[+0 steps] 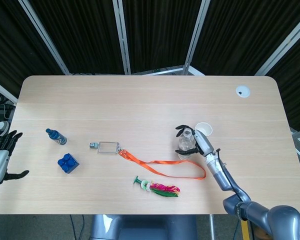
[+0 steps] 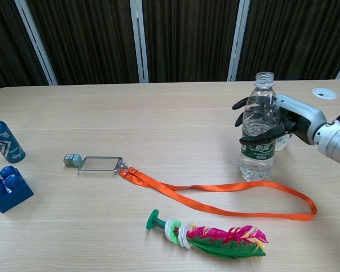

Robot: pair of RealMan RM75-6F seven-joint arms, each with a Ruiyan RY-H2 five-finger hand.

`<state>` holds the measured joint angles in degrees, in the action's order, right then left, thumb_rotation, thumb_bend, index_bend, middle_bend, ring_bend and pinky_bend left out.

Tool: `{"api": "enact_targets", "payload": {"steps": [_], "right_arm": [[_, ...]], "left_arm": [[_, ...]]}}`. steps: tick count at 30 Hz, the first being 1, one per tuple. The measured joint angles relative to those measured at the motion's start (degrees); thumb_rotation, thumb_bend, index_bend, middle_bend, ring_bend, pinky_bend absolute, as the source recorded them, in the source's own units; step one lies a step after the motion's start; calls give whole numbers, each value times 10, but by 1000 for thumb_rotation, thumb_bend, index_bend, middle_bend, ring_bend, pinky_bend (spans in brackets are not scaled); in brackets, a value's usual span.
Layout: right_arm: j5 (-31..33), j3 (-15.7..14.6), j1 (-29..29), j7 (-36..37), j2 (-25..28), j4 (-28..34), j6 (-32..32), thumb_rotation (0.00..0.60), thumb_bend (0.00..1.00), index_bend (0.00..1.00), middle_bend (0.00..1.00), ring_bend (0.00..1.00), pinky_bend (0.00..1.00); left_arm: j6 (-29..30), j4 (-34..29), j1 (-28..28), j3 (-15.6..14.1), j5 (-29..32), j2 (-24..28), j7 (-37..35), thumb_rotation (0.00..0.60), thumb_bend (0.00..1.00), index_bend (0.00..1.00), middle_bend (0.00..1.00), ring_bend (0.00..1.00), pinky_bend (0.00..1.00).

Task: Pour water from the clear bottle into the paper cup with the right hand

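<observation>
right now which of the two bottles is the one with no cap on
The clear bottle with the green label, between the right hand's opened fingers near the paper cup: its neck is open. The small blue bottle at the far left looks closed.

The head view looked down from high above the near edge of the bench [image 1: 140, 100], almost vertically, and took in the whole top and the dark curtains behind. The chest view sat low and close, looking forward across the bench [image 2: 158, 113] surface towards the curtains. Both views shared the near middle part, with the orange lanyard [image 1: 162, 162] [image 2: 215, 190] and the feathered toy [image 1: 157, 186] [image 2: 215, 232].
</observation>
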<state>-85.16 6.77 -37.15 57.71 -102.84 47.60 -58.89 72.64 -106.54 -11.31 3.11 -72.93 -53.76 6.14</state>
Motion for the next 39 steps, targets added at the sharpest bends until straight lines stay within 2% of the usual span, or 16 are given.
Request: {"api": "enact_targets", "payload": {"steps": [4,11,15,19,21,23,26,30,35,39], "right_arm": [[-6,-11,13,5,25,24,-10,600,0,197,281,258,271],[-21,-32,40,4,68,67,-40,600,0,165,254,232,256],[-20,-37,49,-3,90,89,-43,600,0,107,219,202,222],[-23,-42,56,-8,108,98,-47,600,0,38,171,167,106],[-32,-51,61,-7,124,105,-54,600,0,8,125,120,27],[-43,-61,67,-6,143,112,-63,600,0,0,76,71,0],[-62,-79,79,-6,173,121,-85,600,0,0,26,17,0],[-83,-98,103,-13,212,125,-129,600,0,0,1,0,0],[-86,-106,131,-66,241,118,-162,600,0,0,0,0,0],[-63,-97,157,-158,258,123,-183,600,0,0,0,0,0]], "left_arm": [[2,-3,2,-2,-9,4,-6,600,36,0,0,0,0],[16,-10,10,-9,-35,12,-18,600,37,0,0,0,0],[26,-15,16,-13,-52,18,-27,600,37,0,0,0,0],[34,-18,21,-16,-64,23,-37,600,36,0,0,0,0],[40,-19,24,-17,-70,27,-44,600,36,0,0,0,0],[45,-20,27,-18,-75,29,-48,600,37,0,0,0,0],[49,-21,29,-19,-80,32,-54,600,38,0,0,0,0],[56,-22,33,-21,-92,37,-63,600,38,0,0,0,0],[72,-23,40,-20,-97,37,-56,600,36,0,0,0,0],[98,-24,47,-14,-90,23,-10,600,37,0,0,0,0]]}}
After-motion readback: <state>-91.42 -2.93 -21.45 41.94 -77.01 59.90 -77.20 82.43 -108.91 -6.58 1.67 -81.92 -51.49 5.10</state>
